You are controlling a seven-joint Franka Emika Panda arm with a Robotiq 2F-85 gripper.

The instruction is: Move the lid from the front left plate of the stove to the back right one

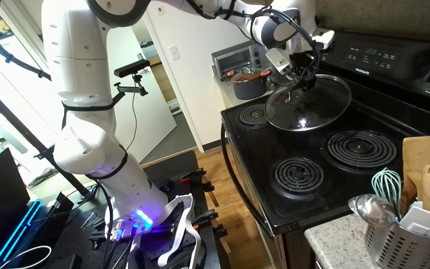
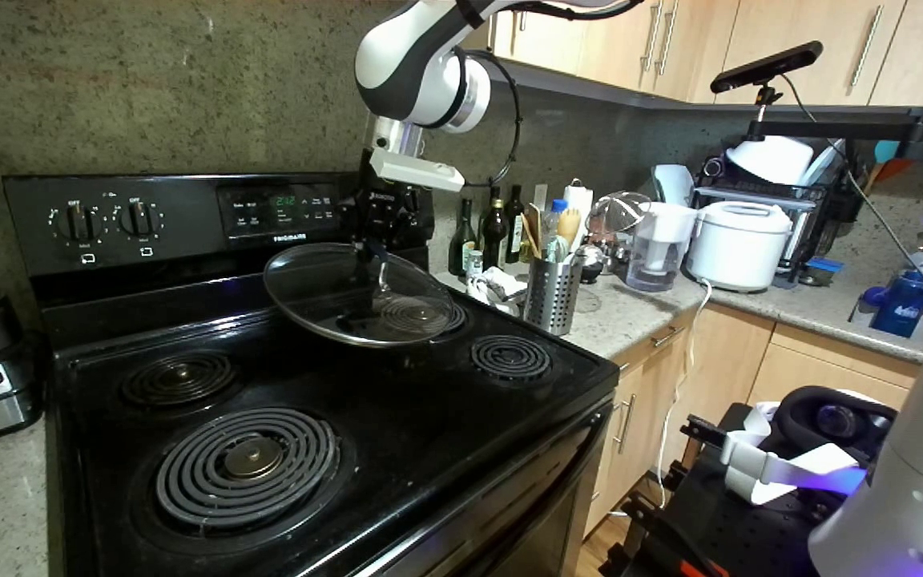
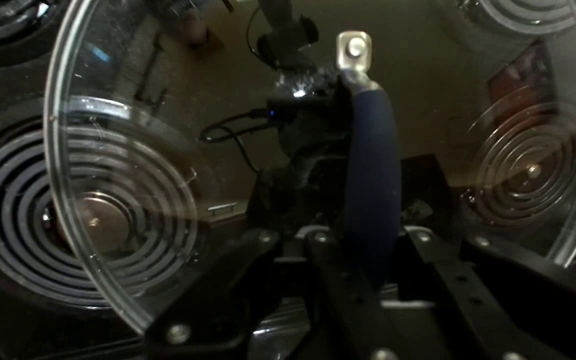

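In an exterior view, one lid [image 1: 313,109] hangs tilted above the stove [image 1: 258,160], at 10 o'clock from the back right coil [image 1: 360,147]. In an exterior view, four coils [image 2: 511,357] show, the lid at 1 o'clock from the front left coil [image 2: 251,458]. Wrist view: one gripper [image 3: 371,241], at 6 o'clock, pinches the lid's single blue handle [image 3: 373,165].
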